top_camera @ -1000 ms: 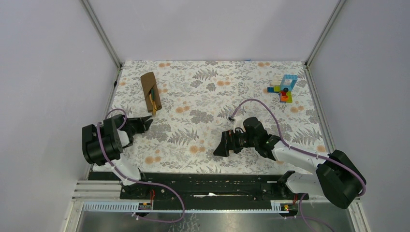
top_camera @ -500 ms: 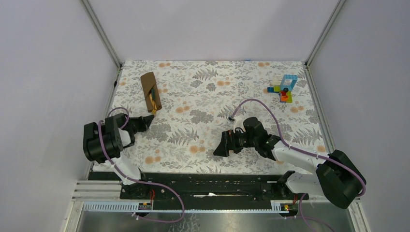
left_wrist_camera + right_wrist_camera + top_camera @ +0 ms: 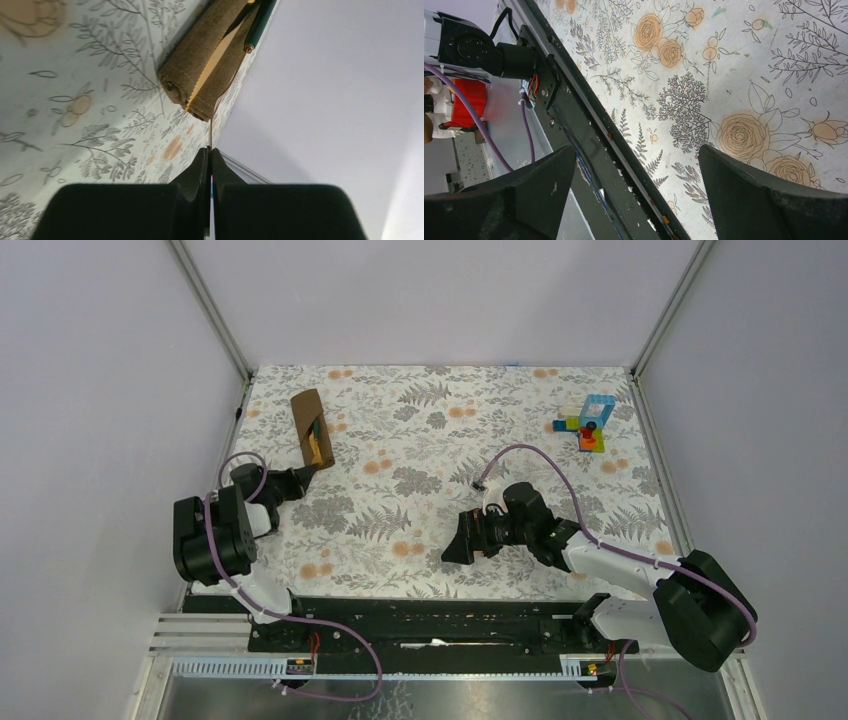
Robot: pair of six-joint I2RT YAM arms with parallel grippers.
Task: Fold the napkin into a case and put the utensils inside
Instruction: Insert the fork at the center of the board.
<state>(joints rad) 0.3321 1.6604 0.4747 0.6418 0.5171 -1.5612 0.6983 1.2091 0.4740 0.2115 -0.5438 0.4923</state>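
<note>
The brown napkin lies folded into a narrow case at the far left of the table. Yellow-orange utensils stick out of its near end. In the left wrist view the napkin holds a pale yellow utensil. A thin utensil seen edge-on runs from the case into my left gripper. The left gripper is shut on it, just short of the case's near end. My right gripper is open and empty over the table's near middle, shown in its own view.
A stack of colourful toy blocks stands at the far right. The black base rail runs along the table's near edge under the right gripper. The left side wall stands close beside the napkin. A dark green slender piece lies along the case.
My left gripper has moved toward the napkin's near end, and the utensil now sticks out less. The right arm has not moved.
</note>
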